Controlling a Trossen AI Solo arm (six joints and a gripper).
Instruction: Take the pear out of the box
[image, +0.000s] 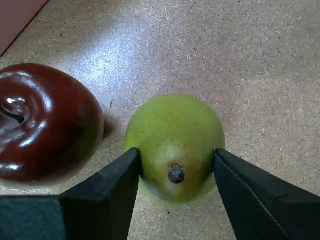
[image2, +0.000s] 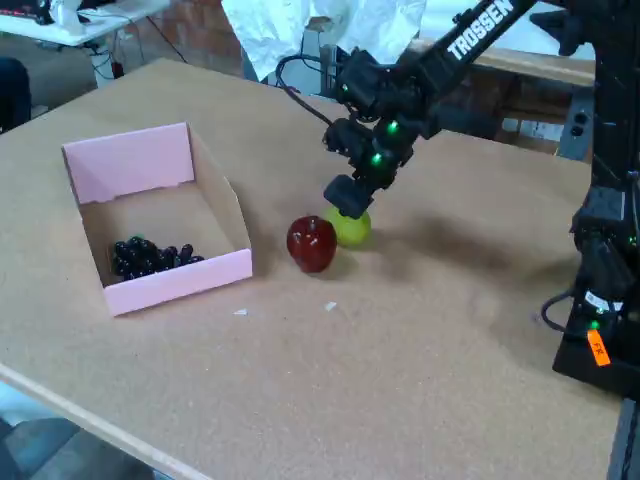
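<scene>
The pear sits on the table between the claw's two dark fingers, which stand narrow against its sides. Just left, the red apple crowds it; the pink box with grapes lies well apart

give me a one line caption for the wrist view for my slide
Gripper fingers bracket the green pear on the table, with the red apple beside it.

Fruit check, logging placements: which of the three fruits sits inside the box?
The grapes alone lie in the box; the pear and apple rest outside on the table.
</scene>
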